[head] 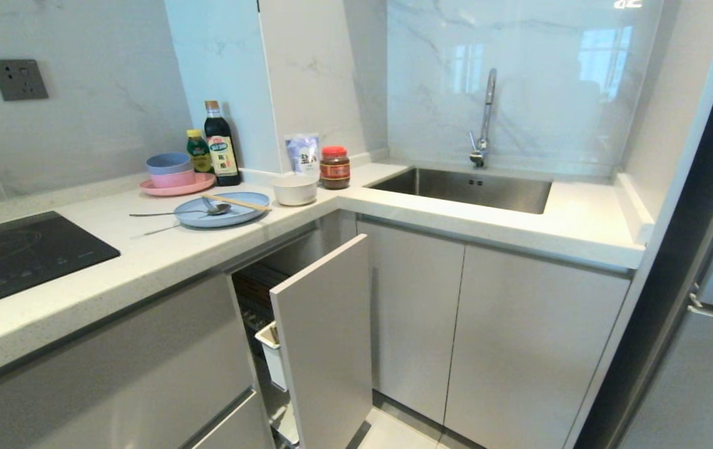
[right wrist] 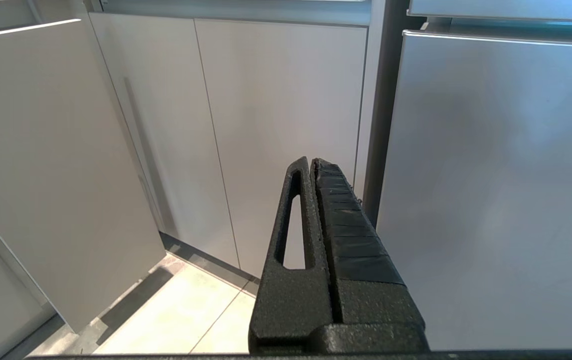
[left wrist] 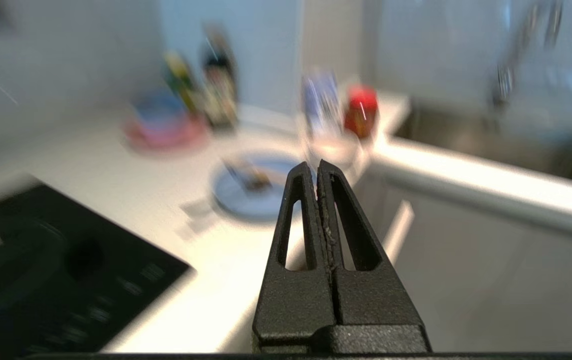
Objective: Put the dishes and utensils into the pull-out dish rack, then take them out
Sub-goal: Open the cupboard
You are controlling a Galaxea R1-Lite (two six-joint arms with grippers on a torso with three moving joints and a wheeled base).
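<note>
While your left gripper (left wrist: pixel 317 167) is hovering pinched shut and empty, the pale-blue plate (left wrist: pixel 255 192) is lying just beyond its tips, carrying what seem to be chopsticks (head: pixel 236 201) and a spoon (head: pixel 181 212); the off-white bowl (head: pixel 295 189) is sitting farther off.

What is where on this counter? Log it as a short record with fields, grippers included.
rack: pull-out dish rack drawn out below the counter
plate: pale-blue plate on the counter, one spoon and the chopsticks resting on it
bowl: off-white bowl on the counter beside the plate
left gripper: fingers shut, empty, above the counter's edge
right gripper: fingers shut, empty, low before the cabinet doors
</note>
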